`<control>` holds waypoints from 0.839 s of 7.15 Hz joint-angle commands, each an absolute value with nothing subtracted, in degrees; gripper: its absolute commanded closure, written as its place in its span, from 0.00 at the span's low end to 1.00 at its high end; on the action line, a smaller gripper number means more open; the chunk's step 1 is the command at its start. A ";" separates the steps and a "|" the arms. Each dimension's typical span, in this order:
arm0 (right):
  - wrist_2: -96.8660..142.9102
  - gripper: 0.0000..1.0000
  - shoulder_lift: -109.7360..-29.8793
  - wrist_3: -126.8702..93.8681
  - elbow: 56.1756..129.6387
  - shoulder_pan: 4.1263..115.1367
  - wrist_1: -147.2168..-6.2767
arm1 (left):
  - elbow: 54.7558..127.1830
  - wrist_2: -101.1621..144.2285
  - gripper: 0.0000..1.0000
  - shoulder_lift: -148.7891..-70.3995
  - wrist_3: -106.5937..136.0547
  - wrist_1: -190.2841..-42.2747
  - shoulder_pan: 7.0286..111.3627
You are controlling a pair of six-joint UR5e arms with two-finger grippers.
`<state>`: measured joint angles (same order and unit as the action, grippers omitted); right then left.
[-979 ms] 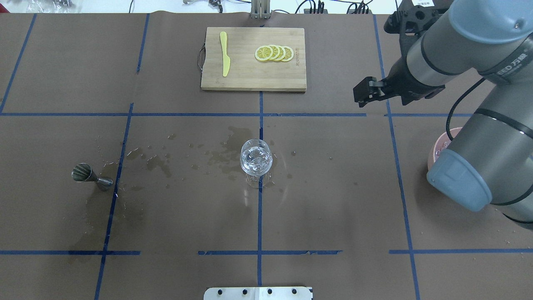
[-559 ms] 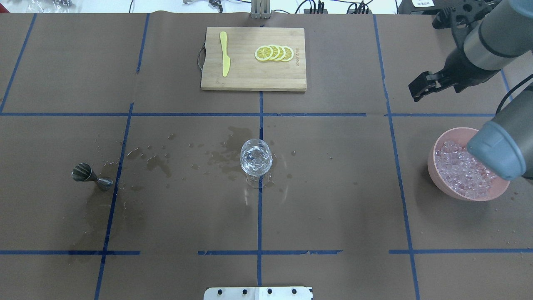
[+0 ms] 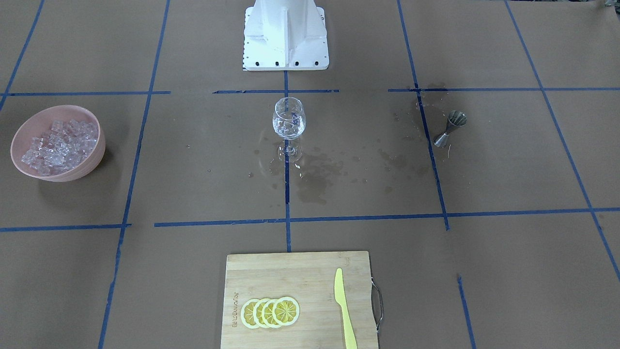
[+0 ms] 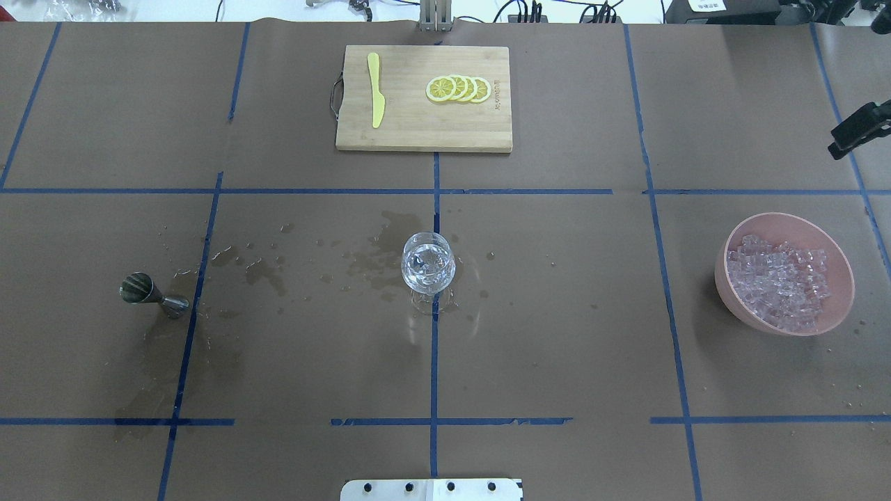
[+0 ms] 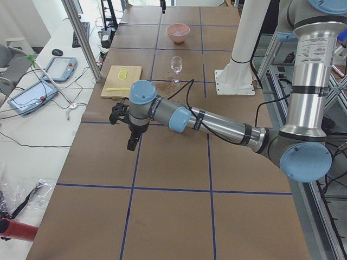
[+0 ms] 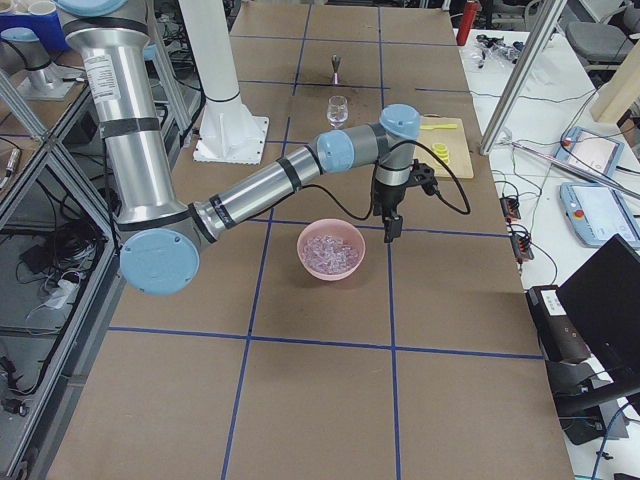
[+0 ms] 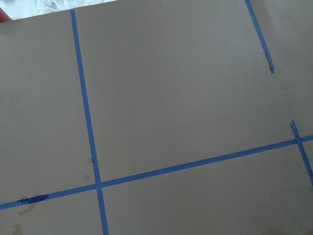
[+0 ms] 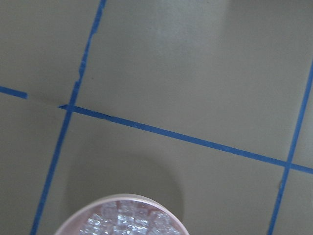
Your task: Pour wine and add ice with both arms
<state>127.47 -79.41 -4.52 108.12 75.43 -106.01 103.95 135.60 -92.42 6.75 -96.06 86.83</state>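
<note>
Glass: clear stemmed wine glass, bench centre, holds clear ice cubes; wine indistinct.
Bowl: round pink bowl, glass's 3 o'clock, ice heap.
Bench: brown paper, wet stains.
Tools: left tool, right tool, opening cannot be told.

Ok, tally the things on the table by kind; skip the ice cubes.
wine glass: 1
pink bowl: 1
metal measuring cup: 1
cutting board: 1
yellow knife: 1
lemon slices: 4
Total: 9
</note>
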 commanded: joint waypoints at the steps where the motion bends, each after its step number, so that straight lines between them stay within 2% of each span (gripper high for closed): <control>1: 132.18 0.00 -80.59 6.36 101.02 83.37 -105.91 | 103.45 135.70 0.00 -91.59 1.17 -91.86 88.15; 5: 133.51 0.00 -81.82 7.38 95.91 86.74 -103.91 | 99.60 137.11 0.00 -86.05 1.32 -92.02 88.95; 6: 134.03 0.00 -84.00 7.30 92.15 88.05 -99.80 | 98.45 137.11 0.00 -86.13 1.41 -92.02 88.95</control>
<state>133.63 -82.08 7.31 95.68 86.63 -103.52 99.92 137.14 -86.48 1.32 -91.99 88.92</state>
